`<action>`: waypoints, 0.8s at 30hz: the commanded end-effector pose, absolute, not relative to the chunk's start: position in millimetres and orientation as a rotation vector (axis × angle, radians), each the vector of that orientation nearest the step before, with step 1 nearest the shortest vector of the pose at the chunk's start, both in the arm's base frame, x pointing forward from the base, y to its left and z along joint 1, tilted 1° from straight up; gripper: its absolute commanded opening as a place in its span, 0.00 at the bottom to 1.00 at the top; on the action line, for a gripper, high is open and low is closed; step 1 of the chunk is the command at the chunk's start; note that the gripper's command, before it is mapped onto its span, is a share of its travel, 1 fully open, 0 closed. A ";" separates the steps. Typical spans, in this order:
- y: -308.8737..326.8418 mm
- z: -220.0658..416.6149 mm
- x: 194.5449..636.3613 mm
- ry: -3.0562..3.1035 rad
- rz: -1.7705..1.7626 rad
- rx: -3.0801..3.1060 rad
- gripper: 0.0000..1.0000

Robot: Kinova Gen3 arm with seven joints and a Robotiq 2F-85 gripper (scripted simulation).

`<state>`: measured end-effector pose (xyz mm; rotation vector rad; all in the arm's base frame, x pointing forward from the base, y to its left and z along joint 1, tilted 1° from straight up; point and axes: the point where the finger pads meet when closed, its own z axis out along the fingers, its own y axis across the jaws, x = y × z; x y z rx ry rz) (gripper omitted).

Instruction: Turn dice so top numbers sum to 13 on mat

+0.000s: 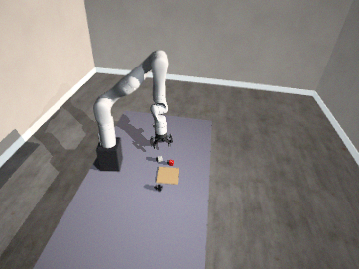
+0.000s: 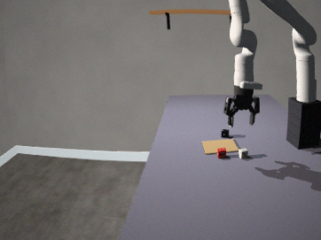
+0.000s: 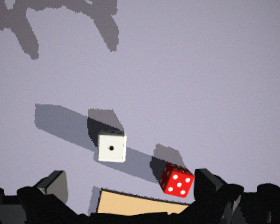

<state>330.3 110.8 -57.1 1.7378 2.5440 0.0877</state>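
The tan mat [image 1: 168,176] [image 2: 217,146] [image 3: 135,204] lies flat on the table. The white die [image 1: 159,158] [image 2: 243,153] [image 3: 111,148] lies off the mat with one pip on top. The red die [image 1: 171,162] [image 2: 222,153] [image 3: 178,181] lies off the mat, close to its edge, with five pips on top. The black die [image 1: 159,188] [image 2: 224,134] is beside the opposite edge of the mat; its top number is too small to read, and it is outside the wrist view. My gripper [image 1: 162,144] [image 2: 241,124] [image 3: 130,185] is open and empty, above the table and the dice.
The dice and mat are on a grey-purple table top [image 1: 129,219] [image 2: 186,196]. The black robot base [image 1: 110,156] [image 2: 303,122] stands on it, to the left in the top view. A brown shelf [image 2: 191,11] is on the wall behind. Shadows of the arm fall on the table.
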 end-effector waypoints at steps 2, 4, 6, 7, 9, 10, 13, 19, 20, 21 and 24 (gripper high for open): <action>112.5 -61.2 328.3 2.709 0.064 1.482 1.00; 112.7 -63.0 327.8 2.795 0.059 1.312 1.00; 112.9 -64.8 327.2 2.869 0.054 1.142 1.00; 113.0 -65.7 326.8 2.902 0.051 1.057 1.00; 113.1 -67.4 326.0 2.958 0.045 0.889 1.00; 113.1 -68.2 325.5 2.983 0.042 0.807 1.00; 113.1 -69.0 325.0 3.004 0.039 0.727 1.00; 112.6 -73.2 322.0 3.085 0.024 0.284 1.00; 112.5 -73.8 321.5 3.092 0.022 0.219 1.00; 112.4 -74.4 321.0 3.097 0.020 0.157 1.00; 112.0 -76.0 319.6 3.105 0.015 -0.012 1.00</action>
